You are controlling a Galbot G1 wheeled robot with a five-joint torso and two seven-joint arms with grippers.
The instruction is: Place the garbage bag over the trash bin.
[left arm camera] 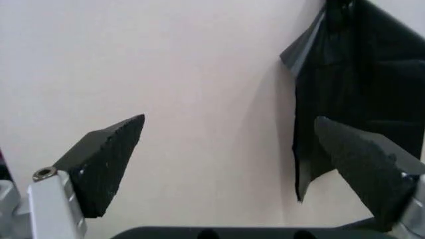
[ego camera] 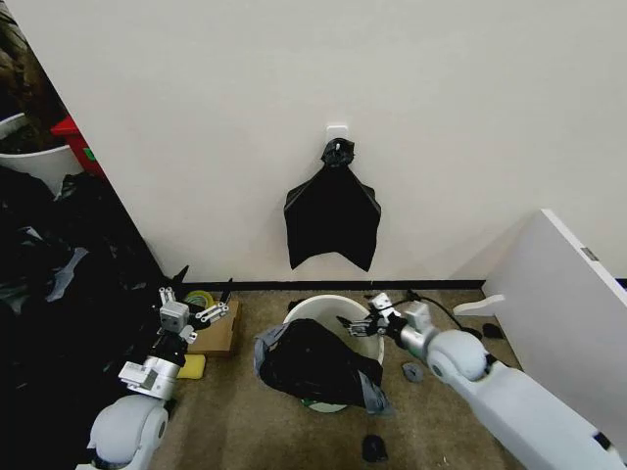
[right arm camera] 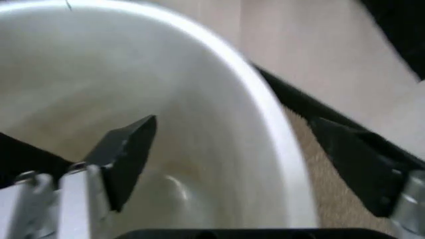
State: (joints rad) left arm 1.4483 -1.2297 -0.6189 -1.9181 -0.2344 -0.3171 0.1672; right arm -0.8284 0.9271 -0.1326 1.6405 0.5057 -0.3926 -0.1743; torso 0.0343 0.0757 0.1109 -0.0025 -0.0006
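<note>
The cream-white trash bin [ego camera: 315, 305] stands on the carpet below the wall. The glossy black garbage bag [ego camera: 313, 360] lies crumpled over the bin's near side, leaving the far rim bare. My right gripper [ego camera: 361, 315] is open at the bin's right rim. In the right wrist view the right gripper [right arm camera: 234, 121] straddles the bin's rim [right arm camera: 265, 109], one finger [right arm camera: 126, 154] inside the bin and the other outside. My left gripper [ego camera: 205, 281] hangs open and empty to the left of the bin. The left gripper [left arm camera: 229, 122] faces the wall.
A knot-topped bunch of black bags [ego camera: 333, 220] [left arm camera: 359, 89] hangs from a wall hook above the bin. A heap of black plastic [ego camera: 49, 294] fills the left side. A cardboard box [ego camera: 217, 335] sits under my left gripper. A white panel [ego camera: 568, 313] stands at the right.
</note>
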